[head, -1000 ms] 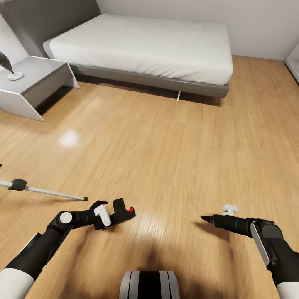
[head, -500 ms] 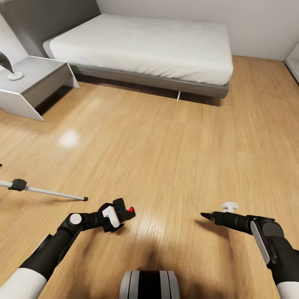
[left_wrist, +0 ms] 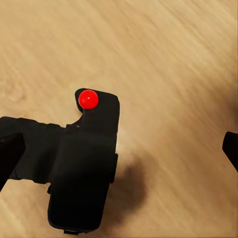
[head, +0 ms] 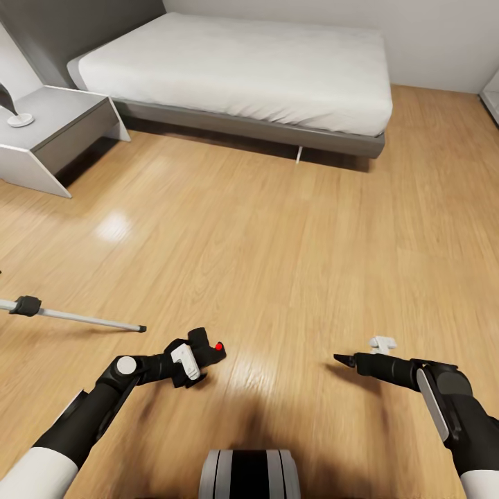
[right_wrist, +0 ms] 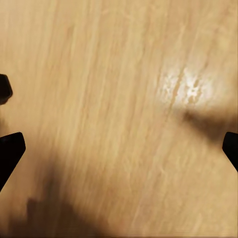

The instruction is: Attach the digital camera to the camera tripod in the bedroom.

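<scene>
The digital camera (head: 205, 345), small, black and boxy with a red button (left_wrist: 89, 99), is on the wood floor in front of me. My left gripper (head: 197, 355) is open around it. In the left wrist view the camera (left_wrist: 84, 168) lies against one finger (left_wrist: 9, 156), and the other finger (left_wrist: 231, 148) stands well apart. One thin silver leg of the camera tripod (head: 76, 318), with a black joint and foot, stretches in from the left edge; the tripod's head is out of view. My right gripper (head: 338, 359) is open over bare floor (right_wrist: 119, 158).
The grey-framed white bed (head: 242, 132) stands across the far side. A grey nightstand (head: 62, 128) with a white lamp base (head: 21, 120) is at the far left. Wood floor lies between them and me. My own base (head: 249, 475) shows at the bottom.
My left arm has pushed forward, bringing its gripper up around the camera, which stayed about where it was. The head view has shifted slightly. The right arm has barely moved.
</scene>
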